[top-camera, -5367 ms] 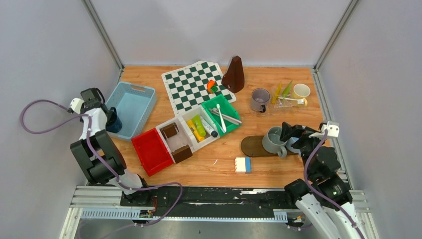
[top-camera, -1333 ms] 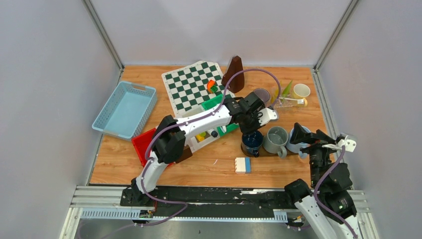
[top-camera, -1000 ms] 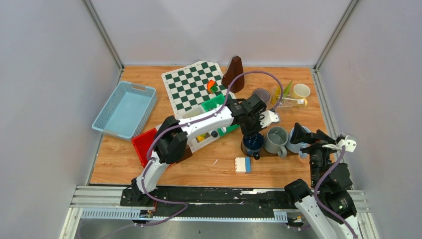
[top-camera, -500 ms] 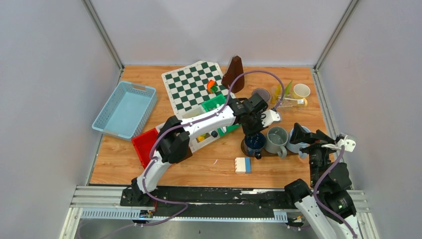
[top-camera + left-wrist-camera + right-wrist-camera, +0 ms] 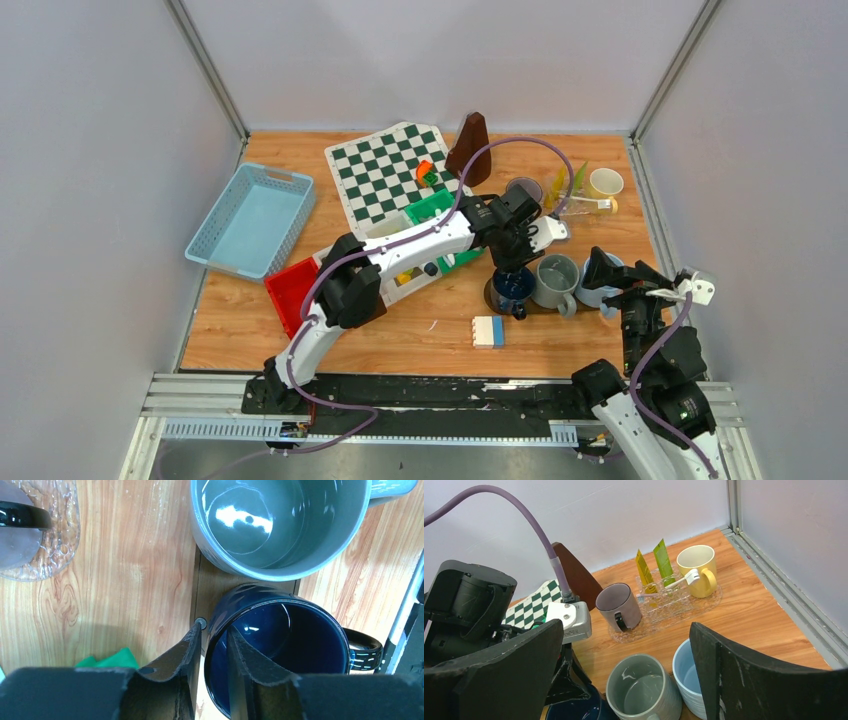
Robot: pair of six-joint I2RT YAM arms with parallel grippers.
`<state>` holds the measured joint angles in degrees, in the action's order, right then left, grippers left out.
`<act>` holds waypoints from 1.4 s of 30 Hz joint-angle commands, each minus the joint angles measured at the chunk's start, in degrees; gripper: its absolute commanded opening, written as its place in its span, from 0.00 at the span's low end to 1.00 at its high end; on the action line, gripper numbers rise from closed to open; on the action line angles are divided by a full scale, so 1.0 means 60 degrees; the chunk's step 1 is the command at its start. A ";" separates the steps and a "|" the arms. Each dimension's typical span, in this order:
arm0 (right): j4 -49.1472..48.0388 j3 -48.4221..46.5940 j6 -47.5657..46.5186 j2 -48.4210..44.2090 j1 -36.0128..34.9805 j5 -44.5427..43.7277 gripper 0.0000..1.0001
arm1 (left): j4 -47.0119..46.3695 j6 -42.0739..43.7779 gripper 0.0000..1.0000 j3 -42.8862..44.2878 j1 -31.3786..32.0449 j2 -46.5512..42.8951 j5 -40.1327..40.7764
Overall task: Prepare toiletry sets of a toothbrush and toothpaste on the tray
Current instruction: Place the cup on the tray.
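Left tool (image 5: 214, 630) straddles the rim of the dark blue mug (image 5: 300, 630) from above, jaws barely parted, wall slack between them; right tool (image 5: 626, 630), wide open, holds nothing.

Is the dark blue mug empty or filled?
Empty: the left wrist view looks into the dark blue mug and shows bare glaze, besides one left finger.

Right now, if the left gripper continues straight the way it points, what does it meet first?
The left gripper straddles the wall of the glossy dark blue mug; going down, its inner finger probably meets the mug's floor first, though depth is unclear.
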<state>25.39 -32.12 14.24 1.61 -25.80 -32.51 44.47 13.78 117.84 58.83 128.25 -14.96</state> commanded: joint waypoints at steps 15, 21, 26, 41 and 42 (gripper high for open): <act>-0.0376 0.0036 -0.0030 -0.0150 0.0008 0.0014 1.00 | -0.0511 -0.0627 0.24 0.0377 0.0072 -0.0068 -0.0321; -0.0364 0.0028 -0.0029 -0.0152 0.0009 0.0025 1.00 | -0.0550 -0.0695 0.23 0.0378 0.0072 -0.0032 -0.0275; -0.0352 0.0036 -0.0030 -0.0158 0.0007 0.0042 1.00 | -0.0541 -0.0483 0.30 0.0303 0.0070 -0.0085 -0.0180; -0.0357 0.0036 -0.0030 -0.0151 0.0008 0.0073 1.00 | -0.0426 0.0483 0.20 0.0193 0.0069 -0.0194 0.0223; -0.0358 0.0036 -0.0030 -0.0154 0.0003 0.0085 1.00 | -0.0443 0.0588 0.20 0.0179 0.0069 -0.0201 0.0234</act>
<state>25.39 -31.86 14.24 1.61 -25.80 -32.47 43.44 14.06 117.84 58.92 128.25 -15.31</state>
